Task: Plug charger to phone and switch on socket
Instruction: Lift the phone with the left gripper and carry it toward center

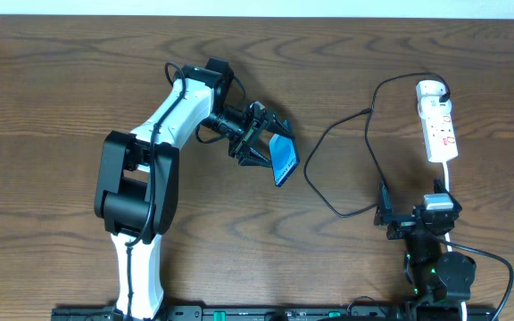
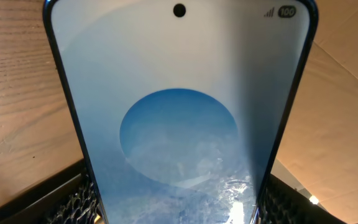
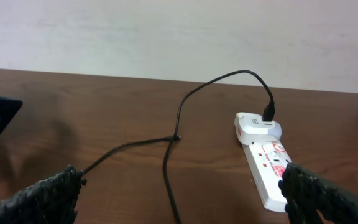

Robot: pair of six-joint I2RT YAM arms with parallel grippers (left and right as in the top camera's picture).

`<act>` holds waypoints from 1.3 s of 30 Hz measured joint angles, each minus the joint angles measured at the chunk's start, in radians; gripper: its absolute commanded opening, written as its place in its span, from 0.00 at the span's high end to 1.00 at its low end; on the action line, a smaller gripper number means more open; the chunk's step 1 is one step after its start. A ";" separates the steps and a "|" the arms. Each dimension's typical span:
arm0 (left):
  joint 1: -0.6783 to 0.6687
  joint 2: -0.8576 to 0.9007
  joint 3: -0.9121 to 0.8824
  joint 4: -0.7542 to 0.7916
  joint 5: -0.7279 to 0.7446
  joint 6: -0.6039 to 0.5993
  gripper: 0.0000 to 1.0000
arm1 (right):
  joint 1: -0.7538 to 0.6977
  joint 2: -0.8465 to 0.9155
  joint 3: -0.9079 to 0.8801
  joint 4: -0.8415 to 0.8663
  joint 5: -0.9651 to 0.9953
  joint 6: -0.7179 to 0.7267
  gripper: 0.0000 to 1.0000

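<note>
Looking down from overhead, I have my left tool out over the middle of the counter, clamped on the phone. The phone hangs tilted in the grip, its blue screen showing. My right tool hovers by the near right corner with its fingers spread wide and nothing between them. The socket lies close to the far right corner, running lengthwise along the right edge, its rounded end toward the far edge. The charger leaves that far end and trails in loose loops across the counter between the phone and the socket, coming back toward my right tool. I cannot make out where its small plug lies.

From my left wrist, the phone fills nearly everything: a pale blue screen with a darker blue disc, the camera hole at the top. My black pads press on its two long edges.

From my right wrist, both fingers stand far apart at the lower corners of the view, empty. The socket lies ahead to the right, and the charger arches up out of the white block at its far end, drops to the counter and crosses over itself. One strand runs toward my left finger.
</note>
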 measured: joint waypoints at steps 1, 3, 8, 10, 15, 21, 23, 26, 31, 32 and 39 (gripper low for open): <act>0.000 0.000 0.000 0.000 0.000 0.000 0.27 | 0.000 0.000 0.000 0.000 0.000 0.000 0.01; 0.000 0.000 0.000 0.000 0.000 0.000 0.27 | 0.000 0.000 0.000 0.000 0.000 0.000 0.01; 0.000 0.000 0.000 0.000 0.000 0.002 0.27 | 0.000 0.000 0.000 0.000 0.000 0.000 0.01; 0.000 0.000 0.000 0.000 0.000 0.004 0.27 | 0.000 0.000 0.000 0.000 0.000 0.000 0.01; 0.000 0.000 0.000 0.000 0.000 0.005 0.27 | 0.000 0.000 0.000 0.000 0.000 0.000 0.01; 0.000 0.000 0.000 0.000 0.000 0.005 0.27 | 0.000 0.000 0.000 0.000 0.000 0.000 0.01; 0.000 0.000 0.000 0.000 0.000 0.005 0.27 | 0.000 0.000 0.000 0.000 0.000 0.000 0.01; 0.000 0.000 0.000 0.000 0.000 0.004 0.27 | 0.000 0.000 0.000 0.000 0.000 0.000 0.01; 0.000 0.000 0.000 0.000 0.018 0.004 0.27 | 0.000 0.000 0.000 0.000 0.000 0.000 0.01; 0.000 0.000 0.000 0.000 0.025 0.004 0.27 | 0.000 0.000 0.000 0.000 0.000 0.000 0.01; 0.000 0.000 0.000 0.021 0.032 0.008 0.27 | 0.000 0.000 0.000 0.000 0.000 0.000 0.01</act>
